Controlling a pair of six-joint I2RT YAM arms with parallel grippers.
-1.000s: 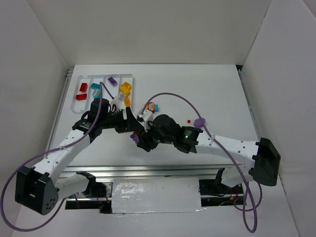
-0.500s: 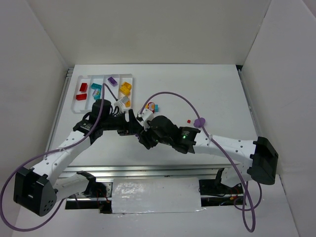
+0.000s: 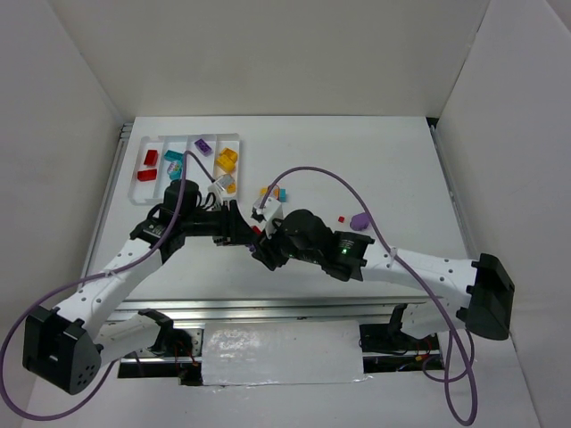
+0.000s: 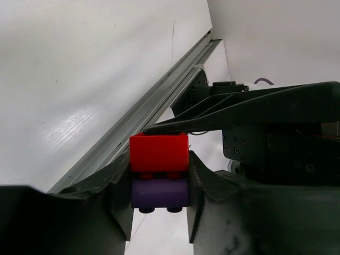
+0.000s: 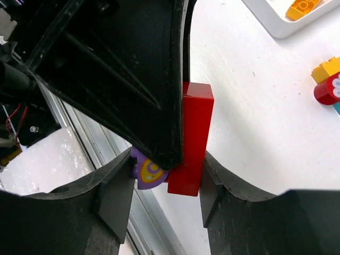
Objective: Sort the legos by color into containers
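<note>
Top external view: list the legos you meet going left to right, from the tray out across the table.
In the tray: red legos → teal lego → purple lego → yellow lego. Loose on the table: multicoloured cluster → tiny red piece → purple piece.

We log a red brick (image 4: 159, 153) and a purple brick (image 4: 159, 192), dark grey fingers (image 4: 121, 207), a white tray (image 3: 144, 189), white bench (image 3: 384, 160).
</note>
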